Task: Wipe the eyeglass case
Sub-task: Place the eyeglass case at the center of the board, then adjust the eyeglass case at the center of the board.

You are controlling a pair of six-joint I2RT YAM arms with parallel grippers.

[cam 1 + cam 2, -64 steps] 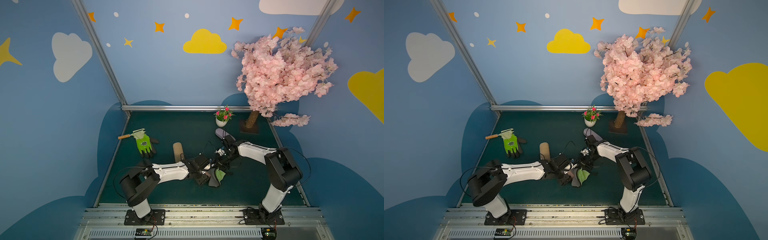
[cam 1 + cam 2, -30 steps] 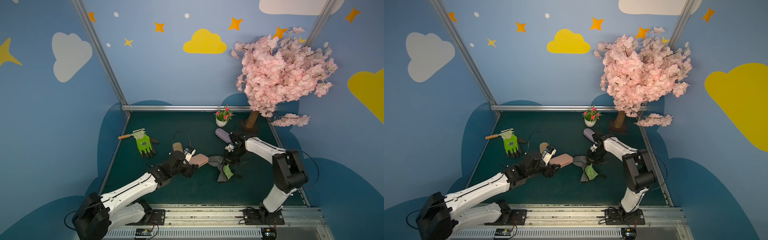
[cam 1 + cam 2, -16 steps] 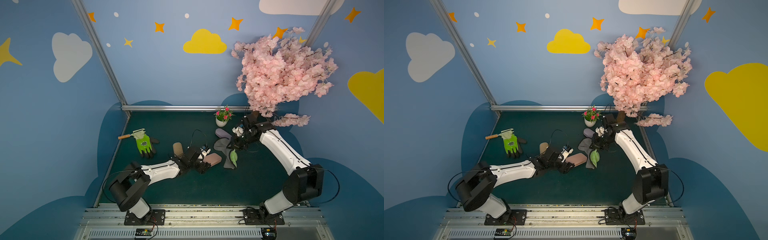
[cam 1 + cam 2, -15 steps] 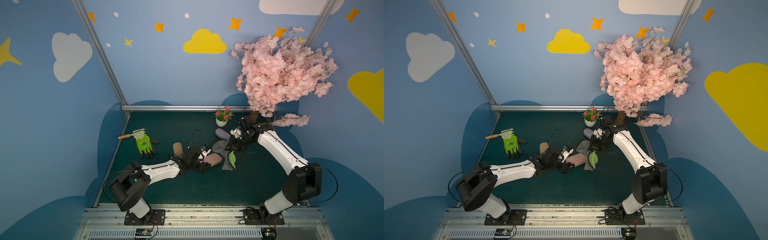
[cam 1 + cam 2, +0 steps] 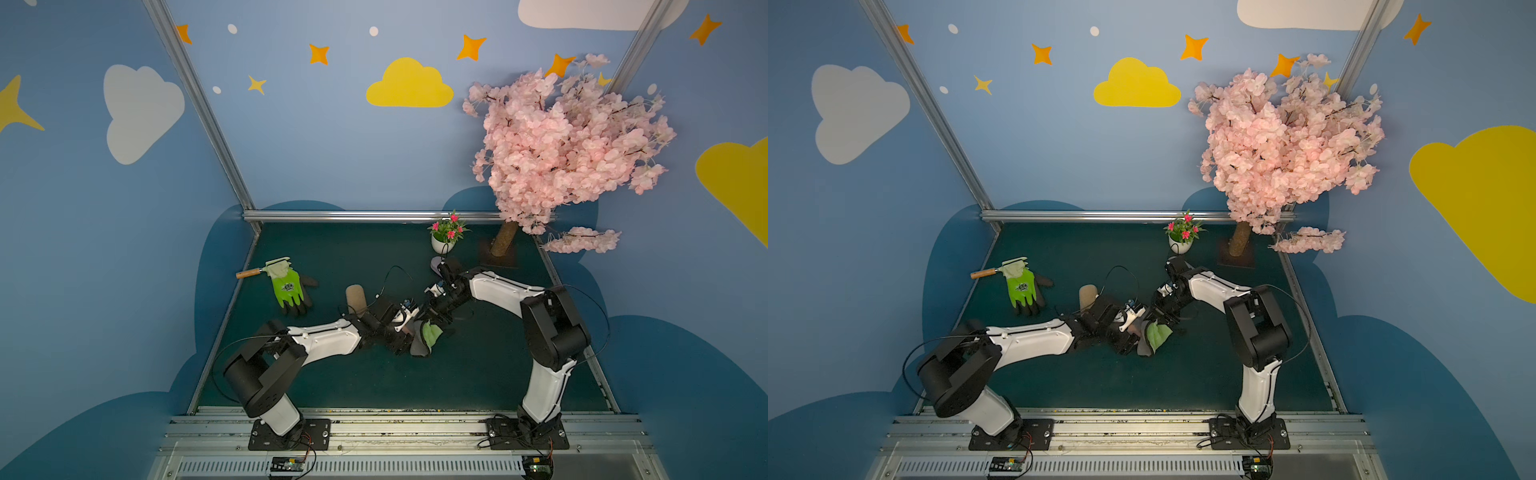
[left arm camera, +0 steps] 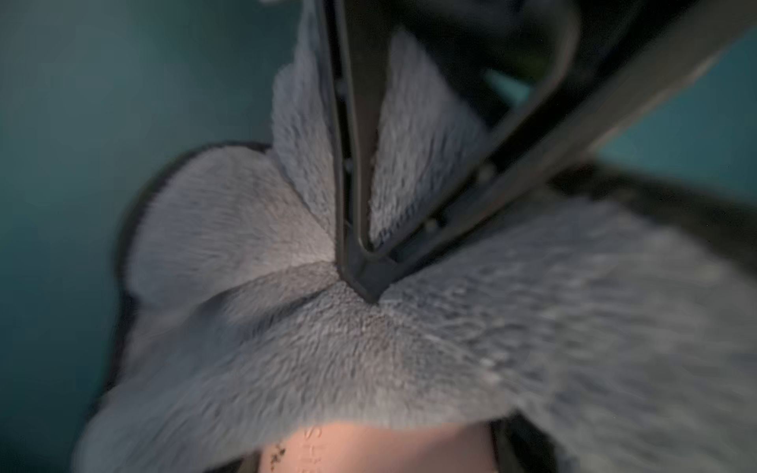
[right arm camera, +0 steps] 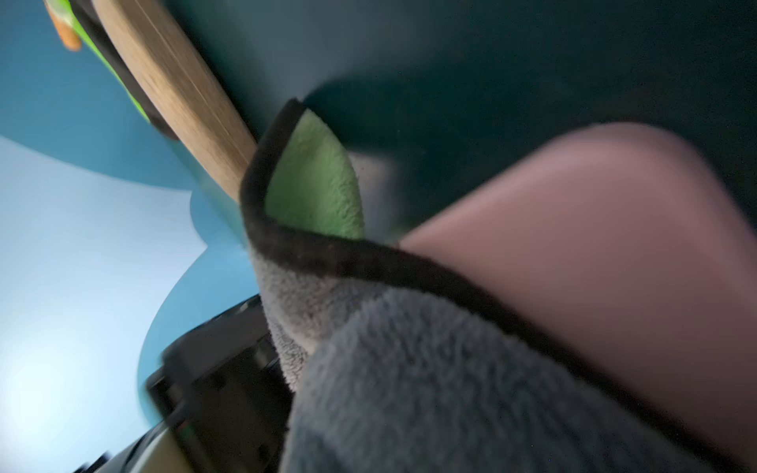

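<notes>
Mid-table between the arms, my left gripper (image 5: 400, 332) is clamped on the pink eyeglass case (image 7: 594, 229), whose length runs outward from it under the grey cloth (image 5: 426, 338). My right gripper (image 6: 364, 282), pinched together on that cloth, sits directly over the case, so I'd stroke lengthwise.

A robot lab's test booth, dressed like a playroom: blue walls (image 5: 332, 145) painted with clouds (image 5: 409, 85) and stars (image 5: 319, 54), a metal frame (image 5: 374, 216), two rail-mounted arms (image 5: 328, 338), and a fake blossom tree (image 5: 561, 141) well beyond their fingers (image 6: 358, 123).
</notes>
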